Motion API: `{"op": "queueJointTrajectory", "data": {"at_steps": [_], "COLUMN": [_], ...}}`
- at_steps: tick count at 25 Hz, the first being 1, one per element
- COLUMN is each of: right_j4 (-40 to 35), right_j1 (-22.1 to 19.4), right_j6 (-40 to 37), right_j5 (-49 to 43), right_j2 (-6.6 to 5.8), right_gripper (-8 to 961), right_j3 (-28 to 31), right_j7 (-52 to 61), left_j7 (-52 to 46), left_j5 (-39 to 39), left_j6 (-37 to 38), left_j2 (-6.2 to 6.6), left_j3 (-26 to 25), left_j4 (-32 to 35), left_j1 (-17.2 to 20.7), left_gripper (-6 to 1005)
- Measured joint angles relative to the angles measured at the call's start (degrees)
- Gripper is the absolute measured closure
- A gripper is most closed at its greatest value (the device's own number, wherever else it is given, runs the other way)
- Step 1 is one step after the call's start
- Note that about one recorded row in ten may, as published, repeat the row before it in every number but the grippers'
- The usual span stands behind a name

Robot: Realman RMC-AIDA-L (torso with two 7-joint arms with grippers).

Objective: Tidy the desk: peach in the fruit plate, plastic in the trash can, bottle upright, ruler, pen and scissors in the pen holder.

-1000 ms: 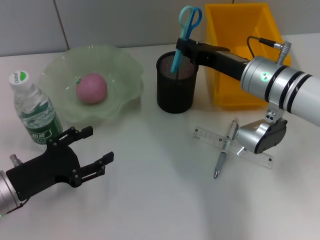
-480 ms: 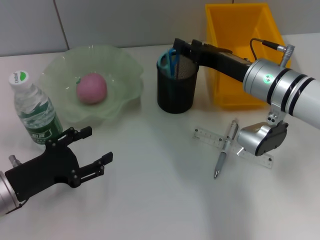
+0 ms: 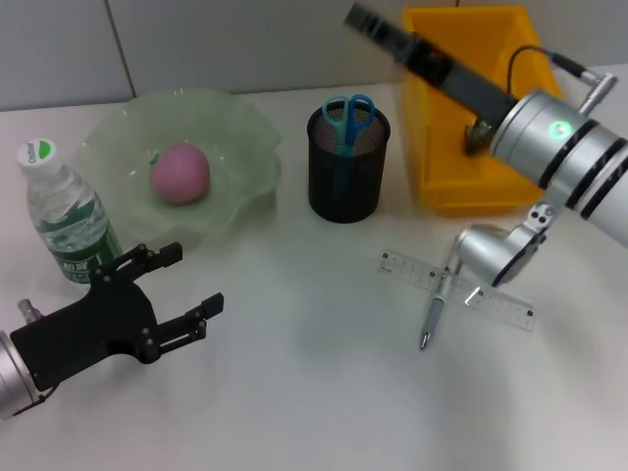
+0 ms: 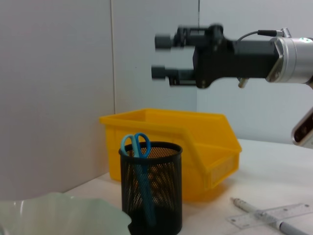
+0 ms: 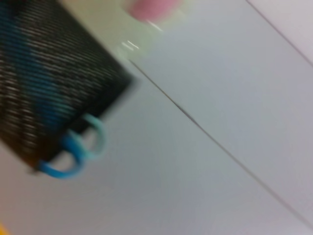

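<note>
The white desk [image 3: 314, 392] fills most of the head view, below a grey panelled wall. At the upper right of that frame sits an open yellow plastic bin [image 3: 471, 108], and across it slants the silver-and-black right arm, its black right gripper [image 3: 361, 15] raised at the top edge, above and just right of the holder. The left wrist view catches that gripper [image 4: 161, 58] from the side near the top of the frame, its two fingers set apart with nothing between them.

Upper left of the head view is a wide, wavy-edged pale green glass fruit plate [image 3: 245, 137] with the round pink peach [image 3: 180, 173] lying inside it. At the lower left the black left gripper [image 3: 177, 299] hangs low over the desk, its fingers spread and empty, just below the bottle.

The black wire-mesh pen holder [image 3: 346, 177] stands at upper centre, between the plate and the bin, touching neither. The clear plastic water bottle with a green label and white cap [image 3: 67, 221] stands upright at the left edge, beside the plate.

Right of centre a transparent plastic ruler [image 3: 412, 270] lies flat on the desk, with a silver pen [image 3: 432, 319] lying across it, tip towards the bottom of the frame. The blue-handled scissors [image 3: 347, 116] sit blades-down in the holder, only the handle loops showing above the rim
</note>
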Motion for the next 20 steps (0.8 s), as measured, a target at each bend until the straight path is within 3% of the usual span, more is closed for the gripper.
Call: {"op": "queueJointTrajectory", "data": {"at_steps": [4,6,10,20], "right_j4": [7.63,11.95,13.36,14.56], "right_j1": [3.22,5.57,6.08,5.76], "right_j6": [-11.17,-17.04,-19.22,-23.21], "right_j5": [17.63,31.08,38.56,39.11], "right_j2": [-0.05,-0.05,-0.04,-0.32], "right_gripper": [329,329,329,330], "right_j3": [-2.47,-7.04,-11.18,-12.49], "right_j7": [5.71,15.38,28.8,91.97], "left_j7": [-0.38,0.25,0.48,0.8], "left_j5": [-0.54,-0.84,-0.86,-0.87], "left_j6": [1.05,1.73,2.55,5.56], "left_j2": [0.06,-0.03,-0.08,-0.14], "left_j3": [-0.04,0.04,0.08,0.32], "left_j4": [0.0,-0.17,-0.76,-2.11], "left_j1": [-0.05,0.09,0.25,0.87], "left_gripper": [182,182,181,181]}}
